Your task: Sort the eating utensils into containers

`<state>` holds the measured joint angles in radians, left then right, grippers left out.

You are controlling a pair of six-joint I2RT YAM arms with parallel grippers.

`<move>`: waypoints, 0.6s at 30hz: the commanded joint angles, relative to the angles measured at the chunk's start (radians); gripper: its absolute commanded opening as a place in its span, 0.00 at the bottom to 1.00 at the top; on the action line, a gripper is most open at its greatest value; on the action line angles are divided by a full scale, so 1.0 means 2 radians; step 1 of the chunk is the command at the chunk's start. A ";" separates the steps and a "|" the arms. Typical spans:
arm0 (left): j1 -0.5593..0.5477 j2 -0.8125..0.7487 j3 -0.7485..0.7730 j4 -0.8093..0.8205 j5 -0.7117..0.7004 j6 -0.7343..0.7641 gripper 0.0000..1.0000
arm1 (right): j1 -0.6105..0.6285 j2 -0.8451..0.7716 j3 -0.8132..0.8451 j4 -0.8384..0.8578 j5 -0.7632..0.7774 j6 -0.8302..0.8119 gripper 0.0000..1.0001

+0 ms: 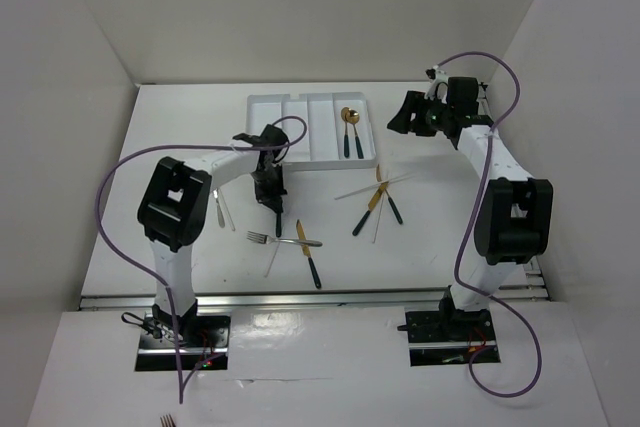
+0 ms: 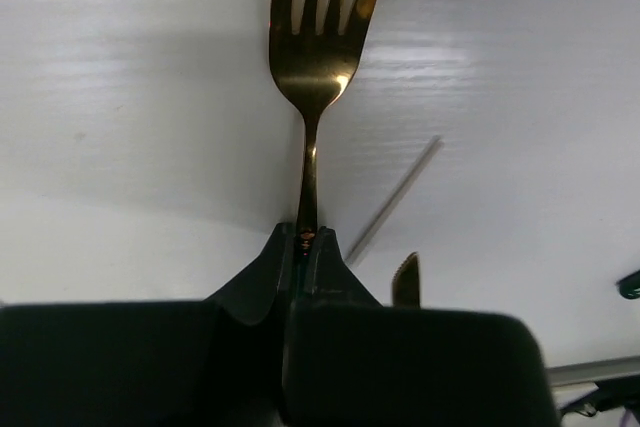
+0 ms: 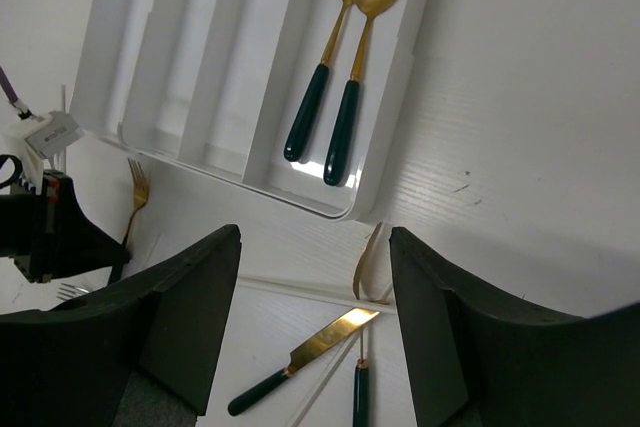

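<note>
The left tool [image 2: 305,245] is clamped tight on the thin neck of a glossy gold metal fork [image 2: 314,57]. Its tines point away over the matte white worktop [image 2: 120,97], near the flat white plastic organiser tray [image 3: 394,97]. The right tool [image 3: 315,247] hangs with black wedge-shaped jaws spread wide, holding nothing. Two round-bowled gold spoons with dark green handles [image 3: 345,117] lie side by side in the tray's end slot.

You see the white tray [image 1: 262,117] at the far side, with two spoons [image 1: 350,133] in its rightmost compartment. The left gripper [image 1: 273,199] points down just before the tray's near edge, and the right gripper [image 1: 396,120] hangs beside its right end. Closer to the arms, a silver fork [image 1: 262,237] and a gold knife [image 1: 307,250] lie crossed.
</note>
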<state>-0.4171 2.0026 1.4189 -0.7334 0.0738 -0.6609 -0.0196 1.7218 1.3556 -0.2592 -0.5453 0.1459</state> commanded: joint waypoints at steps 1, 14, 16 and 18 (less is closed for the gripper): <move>0.001 -0.061 -0.027 0.002 -0.041 0.001 0.00 | 0.003 0.001 0.006 0.011 -0.010 -0.010 0.69; -0.023 -0.336 -0.107 0.065 -0.028 0.132 0.00 | 0.027 -0.010 -0.019 0.031 -0.010 -0.038 0.65; -0.028 -0.344 -0.102 0.103 -0.028 0.161 0.00 | 0.032 -0.010 -0.019 0.031 -0.006 -0.038 0.65; -0.028 -0.325 -0.062 0.117 -0.024 0.177 0.00 | 0.032 -0.010 -0.024 0.038 -0.006 -0.043 0.65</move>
<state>-0.4709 1.3170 1.2369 -0.6132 0.0051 -0.4141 0.0353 1.7218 1.3159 -0.2356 -0.5568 0.0864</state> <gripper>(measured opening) 0.053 0.653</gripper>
